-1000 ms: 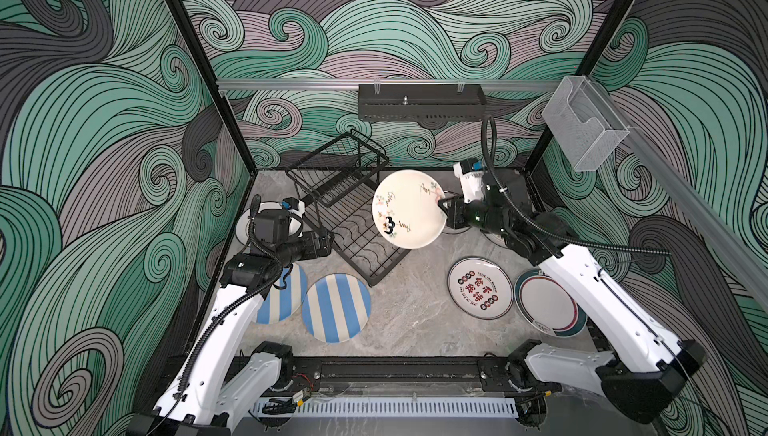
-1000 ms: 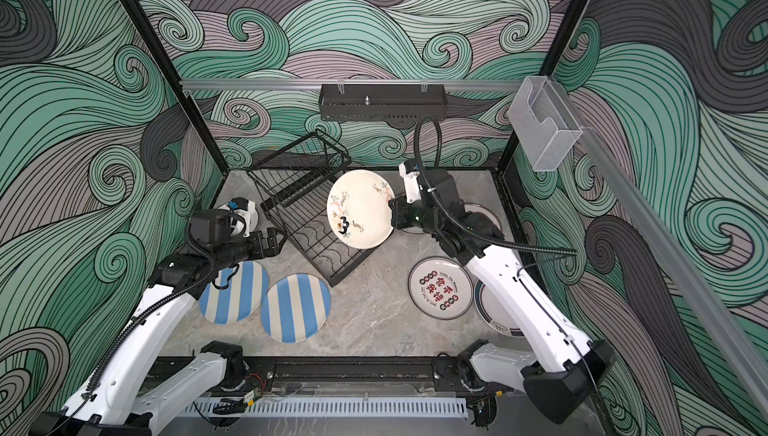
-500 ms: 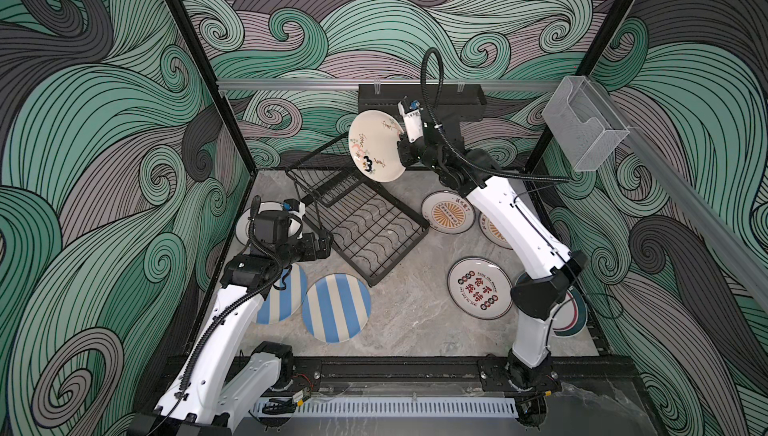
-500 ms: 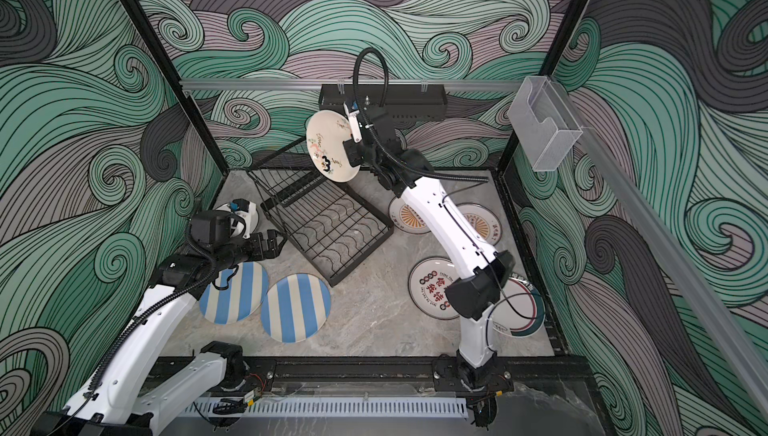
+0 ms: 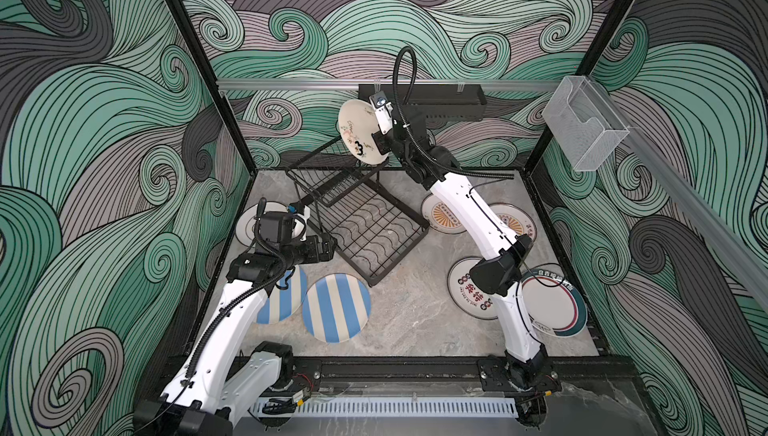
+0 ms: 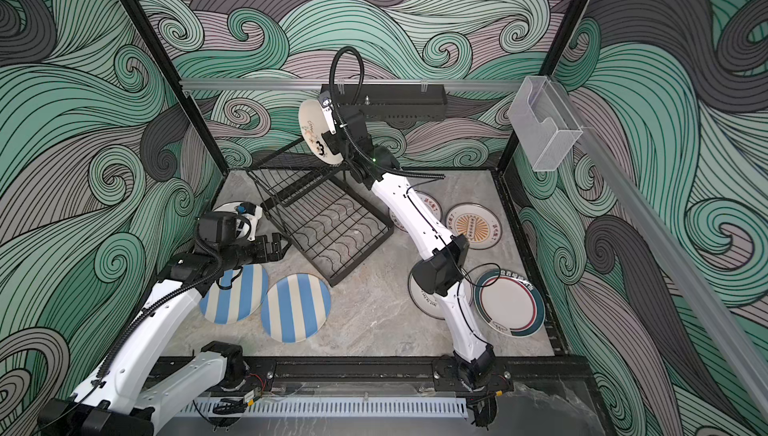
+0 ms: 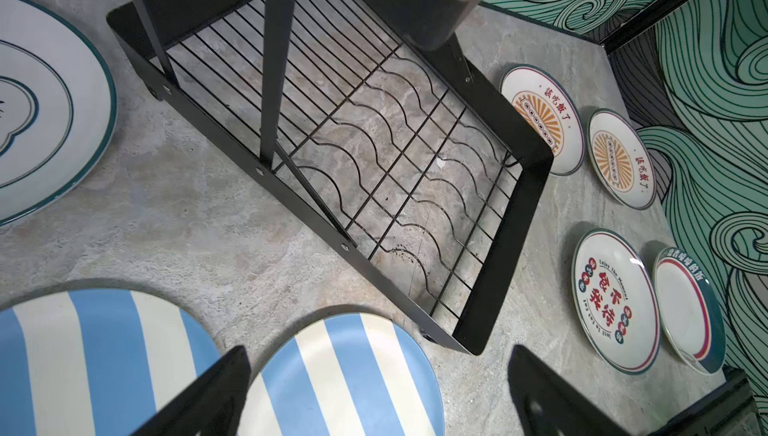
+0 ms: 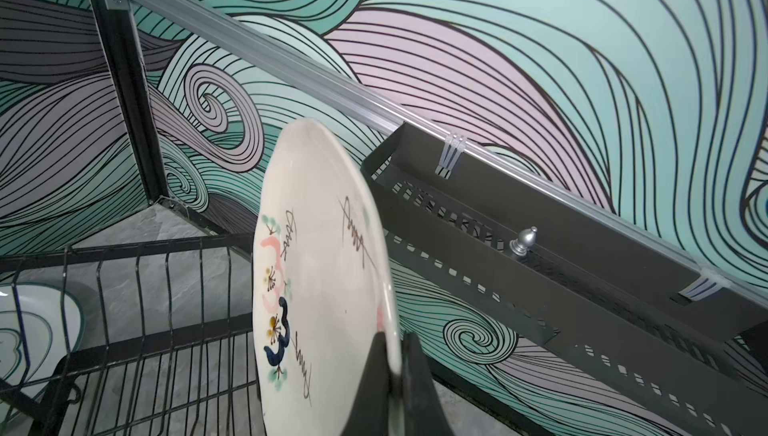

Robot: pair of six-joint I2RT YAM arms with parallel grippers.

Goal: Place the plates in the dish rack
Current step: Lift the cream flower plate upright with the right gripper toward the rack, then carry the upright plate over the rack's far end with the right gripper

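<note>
grey marbled tabletop bears the dish rack and plates.

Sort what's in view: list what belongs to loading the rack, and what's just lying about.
Job: dish rack; doodle plate in the right gripper; two striped plates; two sunburst plates; red-character plate; two teal-rimmed plates.
Lying about: perforated tray on the rail; clear box; silver knob in the tray.

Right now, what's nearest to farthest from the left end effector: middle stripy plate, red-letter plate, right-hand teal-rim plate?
1. Middle stripy plate, beside the left end effector in a top view.
2. Red-letter plate, right of centre.
3. Teal-rim plate, far right.
</note>
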